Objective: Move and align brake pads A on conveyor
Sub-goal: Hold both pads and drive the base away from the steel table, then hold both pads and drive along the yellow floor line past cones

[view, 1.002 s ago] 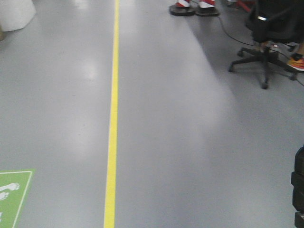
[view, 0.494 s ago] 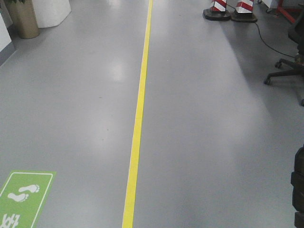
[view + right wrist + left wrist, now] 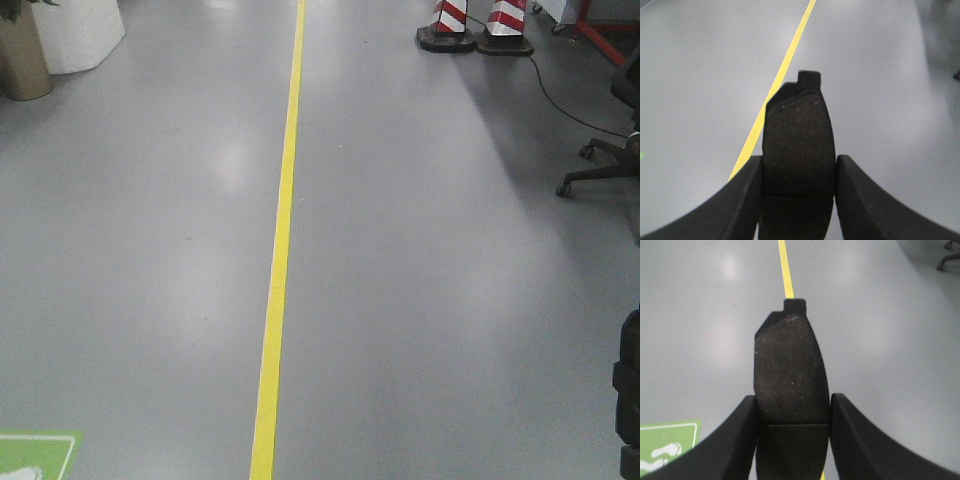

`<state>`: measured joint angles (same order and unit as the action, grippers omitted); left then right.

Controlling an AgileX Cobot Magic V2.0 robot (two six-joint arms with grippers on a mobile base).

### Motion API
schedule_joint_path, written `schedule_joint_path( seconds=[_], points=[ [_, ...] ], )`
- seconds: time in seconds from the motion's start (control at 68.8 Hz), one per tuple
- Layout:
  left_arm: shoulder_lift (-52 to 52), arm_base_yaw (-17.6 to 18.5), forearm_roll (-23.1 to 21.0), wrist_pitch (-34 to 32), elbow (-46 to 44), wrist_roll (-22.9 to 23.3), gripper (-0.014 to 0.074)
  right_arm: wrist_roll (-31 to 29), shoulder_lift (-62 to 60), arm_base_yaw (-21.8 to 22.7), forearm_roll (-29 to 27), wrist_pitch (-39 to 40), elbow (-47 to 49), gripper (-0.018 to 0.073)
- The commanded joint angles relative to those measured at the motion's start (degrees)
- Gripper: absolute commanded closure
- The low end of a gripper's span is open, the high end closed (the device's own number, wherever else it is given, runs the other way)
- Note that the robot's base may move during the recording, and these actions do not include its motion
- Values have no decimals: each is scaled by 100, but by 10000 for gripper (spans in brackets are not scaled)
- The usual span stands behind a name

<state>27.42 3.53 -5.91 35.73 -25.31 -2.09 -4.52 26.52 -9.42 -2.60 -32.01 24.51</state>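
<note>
**Two brake pads in hand, conveyor out of view**

The left gripper [image 3: 793, 399] has its two black fingers clamped on the long edges of a dark, speckled, curved, oblong pad, the left brake pad [image 3: 790, 355]. They hold it across its narrow width at the near end, so most of its length juts out far of the fingertips, with a small square tab at the far tip. The right gripper [image 3: 799, 160] pinches its own pad, the right brake pad [image 3: 799, 117], in the same way.

Both pads look stiff and dense for their size. The gritty friction face should not slip much against the fingers. Because each grip sits at one end, the overhanging part could pivot if jolted. A hold nearer the middle of the long edges would likely be steadier. The friction material may chip at its edges, so the pads are best set down flat.

Below both pads lies the glossy grey floor [image 3: 450, 300], crossed by a yellow painted line [image 3: 275, 300] running near to far. At far right stand red-and-white striped cones [image 3: 447, 20] and a black wheeled office chair [image 3: 610, 165]. A green floor sign [image 3: 35, 455] sits at near left. The conveyor shows in no view, so the pads are probably being carried towards it.
</note>
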Motion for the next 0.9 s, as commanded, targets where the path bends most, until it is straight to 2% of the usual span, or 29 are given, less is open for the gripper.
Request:
schedule_joint_path(
  seconds=[0.0, 0.886],
  points=[
    [14, 6, -76, -501, -165, 21, 603, -30, 16, 12, 6, 521, 182, 564],
    [14, 6, -76, -501, -165, 21, 603, -30, 16, 12, 6, 516, 182, 564]
  ],
)
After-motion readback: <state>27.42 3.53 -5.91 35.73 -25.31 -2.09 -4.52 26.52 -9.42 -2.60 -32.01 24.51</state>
